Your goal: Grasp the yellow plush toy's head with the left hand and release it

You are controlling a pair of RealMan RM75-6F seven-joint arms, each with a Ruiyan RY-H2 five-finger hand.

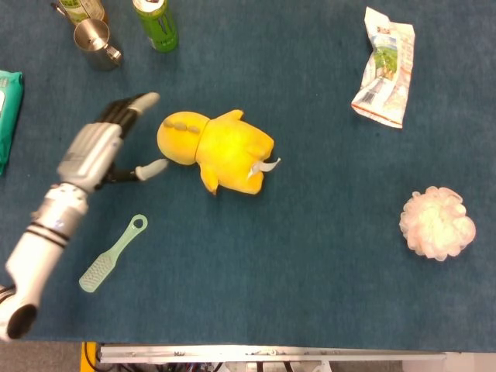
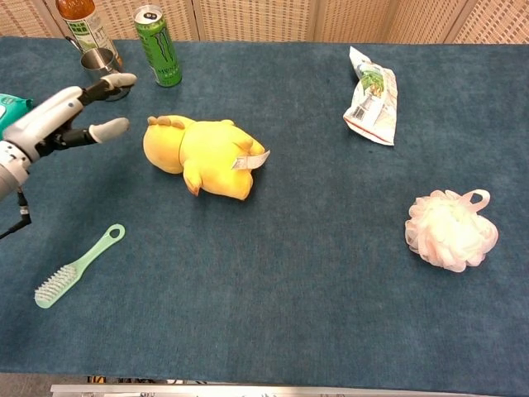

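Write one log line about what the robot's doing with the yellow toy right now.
left hand: open, clear of toy | yellow plush toy: lying on table, released | right hand: not in view

Even, bright overhead light, shadows faint and short; the left hand (image 1: pixel 97 147) is smeared by motion blur, while the yellow plush toy (image 1: pixel 213 149) just beside its fingertips stays sharp, slightly overexposed

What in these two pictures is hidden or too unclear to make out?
- Right hand: in neither view.
- Bottle: top cut off by the upper edge in both views.
- Teal packet: mostly cut off by the left edge.
- Left hand: blurred in the head view.
- Yellow plush toy: its face shows in neither view.
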